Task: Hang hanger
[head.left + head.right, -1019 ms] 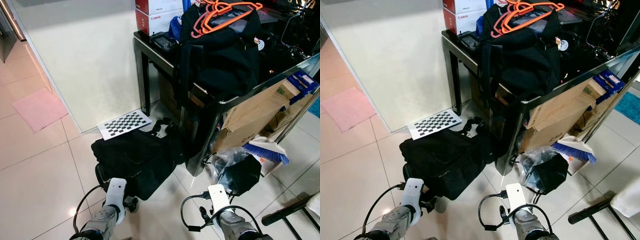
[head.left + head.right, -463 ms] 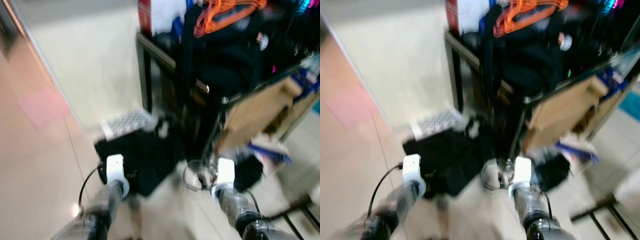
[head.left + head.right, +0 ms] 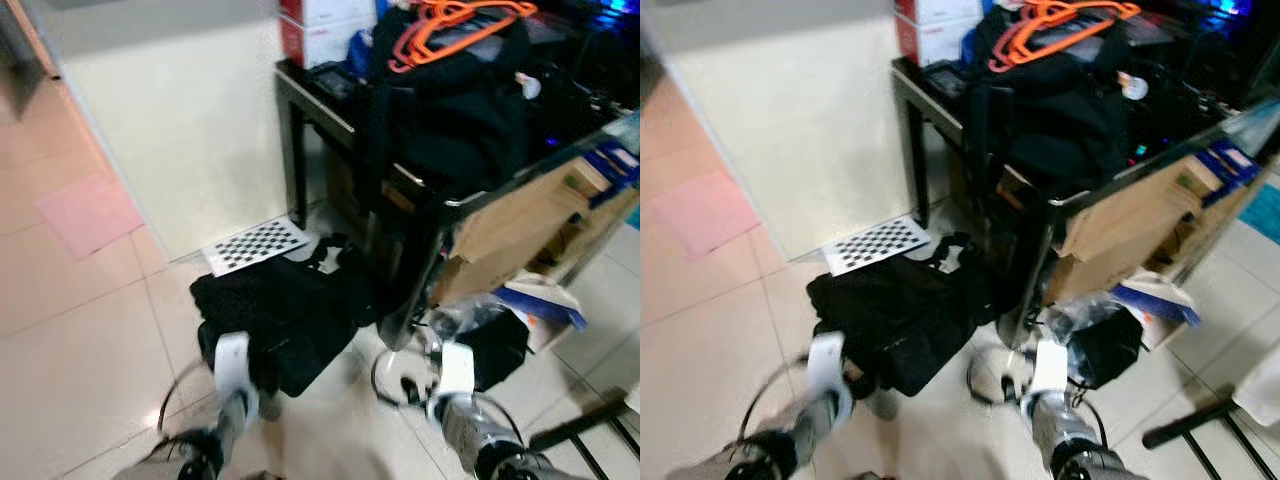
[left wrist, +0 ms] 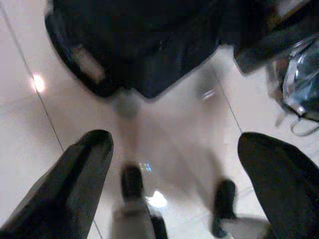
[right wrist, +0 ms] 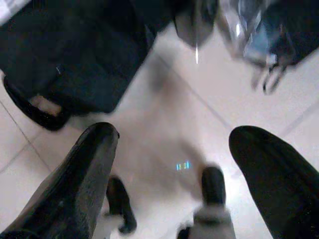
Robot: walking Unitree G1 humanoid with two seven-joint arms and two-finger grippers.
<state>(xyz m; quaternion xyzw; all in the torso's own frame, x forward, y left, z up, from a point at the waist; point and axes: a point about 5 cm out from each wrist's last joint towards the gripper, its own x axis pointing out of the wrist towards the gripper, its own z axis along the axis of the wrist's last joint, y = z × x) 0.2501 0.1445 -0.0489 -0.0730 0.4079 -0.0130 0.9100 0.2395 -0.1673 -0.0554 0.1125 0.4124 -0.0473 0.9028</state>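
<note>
Several orange hangers (image 3: 455, 22) lie on top of a black bag (image 3: 450, 100) on the dark table (image 3: 312, 92) ahead. Both arms hang low at the bottom of the eye views, far below the hangers. My left gripper (image 4: 174, 149) is open over the tiled floor, its black fingers (image 4: 75, 179) spread wide with nothing between them. My right gripper (image 5: 172, 144) is open too, above the floor near a black duffel bag (image 5: 60, 55).
A black duffel bag (image 3: 280, 310) lies on the floor before the table. A checkerboard card (image 3: 257, 245) leans by the wall. Cardboard boxes (image 3: 520, 225), a blue-bristled brush (image 3: 545, 300) and a black plastic-wrapped bundle (image 3: 490, 345) crowd the right. A pink mat (image 3: 85, 212) lies left.
The camera has shaken and shifted slightly; the scene blurred half a second ago and is sharper now. Both arms stay low and the hangers have not moved.
</note>
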